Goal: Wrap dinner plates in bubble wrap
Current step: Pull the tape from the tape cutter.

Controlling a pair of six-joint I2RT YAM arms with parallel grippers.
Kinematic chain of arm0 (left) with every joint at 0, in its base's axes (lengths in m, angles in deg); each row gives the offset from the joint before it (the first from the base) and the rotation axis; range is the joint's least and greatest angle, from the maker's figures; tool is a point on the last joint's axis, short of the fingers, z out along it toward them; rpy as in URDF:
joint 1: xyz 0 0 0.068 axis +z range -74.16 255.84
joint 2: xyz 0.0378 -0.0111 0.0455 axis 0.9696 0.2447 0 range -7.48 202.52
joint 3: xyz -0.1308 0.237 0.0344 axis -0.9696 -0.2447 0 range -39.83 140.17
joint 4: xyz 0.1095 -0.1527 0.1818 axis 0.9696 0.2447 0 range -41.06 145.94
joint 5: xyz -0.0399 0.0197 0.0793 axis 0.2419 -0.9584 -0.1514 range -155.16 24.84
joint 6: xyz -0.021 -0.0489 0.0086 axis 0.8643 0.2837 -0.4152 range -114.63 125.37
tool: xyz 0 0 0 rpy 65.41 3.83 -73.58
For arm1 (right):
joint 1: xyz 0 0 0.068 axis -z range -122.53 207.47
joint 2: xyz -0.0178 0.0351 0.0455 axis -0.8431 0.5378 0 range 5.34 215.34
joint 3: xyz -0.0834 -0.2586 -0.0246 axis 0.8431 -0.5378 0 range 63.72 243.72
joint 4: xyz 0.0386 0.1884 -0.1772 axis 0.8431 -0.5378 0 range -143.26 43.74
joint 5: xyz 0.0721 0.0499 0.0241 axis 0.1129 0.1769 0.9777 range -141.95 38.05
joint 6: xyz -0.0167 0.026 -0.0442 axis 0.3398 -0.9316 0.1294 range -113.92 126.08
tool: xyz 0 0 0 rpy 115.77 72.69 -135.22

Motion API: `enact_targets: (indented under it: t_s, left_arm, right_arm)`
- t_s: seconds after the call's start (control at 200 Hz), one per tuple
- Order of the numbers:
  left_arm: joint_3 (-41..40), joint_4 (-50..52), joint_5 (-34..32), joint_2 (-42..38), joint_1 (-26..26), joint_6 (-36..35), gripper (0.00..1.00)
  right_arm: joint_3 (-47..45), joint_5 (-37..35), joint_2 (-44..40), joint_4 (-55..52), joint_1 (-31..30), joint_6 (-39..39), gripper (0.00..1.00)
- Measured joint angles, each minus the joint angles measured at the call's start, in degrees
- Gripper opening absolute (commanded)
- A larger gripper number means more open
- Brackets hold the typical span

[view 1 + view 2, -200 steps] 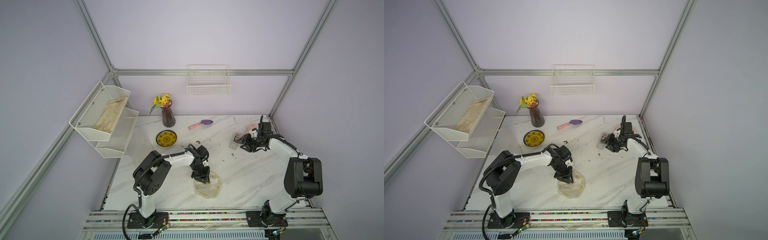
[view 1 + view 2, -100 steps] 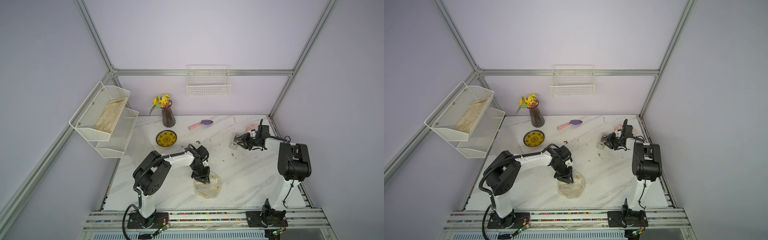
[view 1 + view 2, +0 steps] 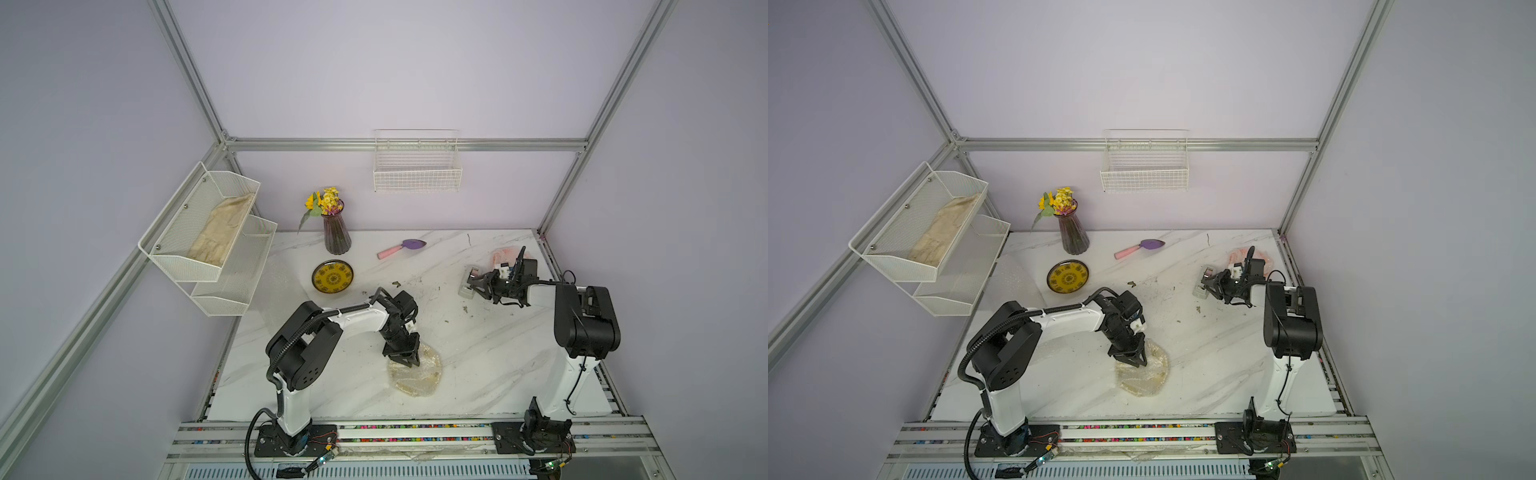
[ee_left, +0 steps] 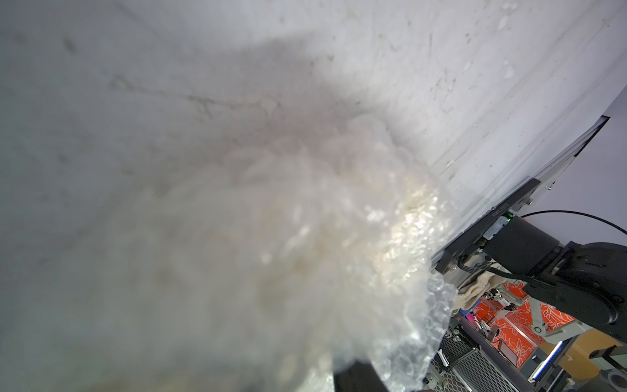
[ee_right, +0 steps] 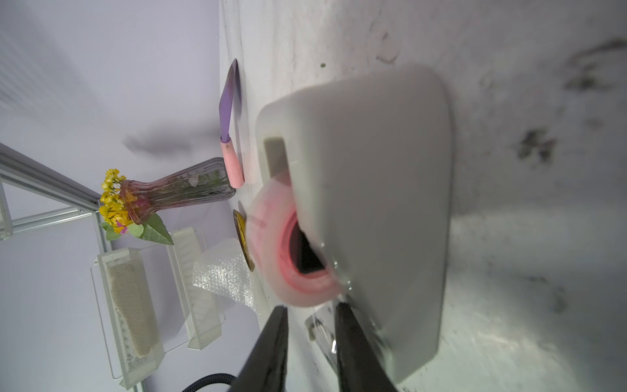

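Pinning the bubble wrap [image 3: 420,376] round a plate [image 3: 409,384] at the table's [image 3: 490,365] front, the left claw [image 3: 404,360] likely stops unfolding; jaw state unreadable. Right claw [image 5: 310,305], fingers narrowly apart, meets the tape dispenser [image 5: 373,203], presumably for tape; grip unclear.

Kind of place: a robot laboratory test cell, dressed up as a corner of a home.
Enclosure: the space is boxed in by silver aluminium profile bars [image 3: 311,144] and plain pale lilac wall panels [image 3: 395,75].
Work surface: a white marble-patterned tabletop [image 3: 498,353] is fitted inside the frame.
Machines: a black-and-white jointed left robot arm [image 3: 357,322] and a matching right robot arm [image 3: 582,320] are mounted on a silver slotted aluminium rail [image 3: 415,446]. Loose cables and a small lit circuit board [image 3: 322,458] are left exposed.
Staging: household props are set out: a purple ribbed glass vase of yellow flowers [image 3: 336,235], a yellow round plate with a dark rim and ornate pattern [image 3: 333,277], a white wire wall basket [image 3: 417,180] and a white two-tier mesh shelf [image 3: 185,266].
Surroundings: grey mesh-fronted racks [image 4: 475,370] are seen beyond the table edge in the left wrist view.
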Motion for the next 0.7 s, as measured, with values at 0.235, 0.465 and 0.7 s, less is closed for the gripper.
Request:
enact_targets:
  t_s: [0.235,0.465,0.7]
  left_arm:
    - [0.00,-0.02,0.00,0.00,0.00,0.00,0.27]
    - [0.00,-0.04,0.02,0.00,0.00,0.00,0.27]
    - [-0.11,-0.20,0.07,0.00,0.00,0.00,0.27]
  right_arm:
    - [-0.57,-0.57,0.24,1.46,-0.04,-2.38,0.17]
    - [0.22,-0.59,0.85,1.25,-0.17,-3.23,0.06]
    - [1.01,-1.16,0.63,-0.76,-0.33,-3.48,0.00]
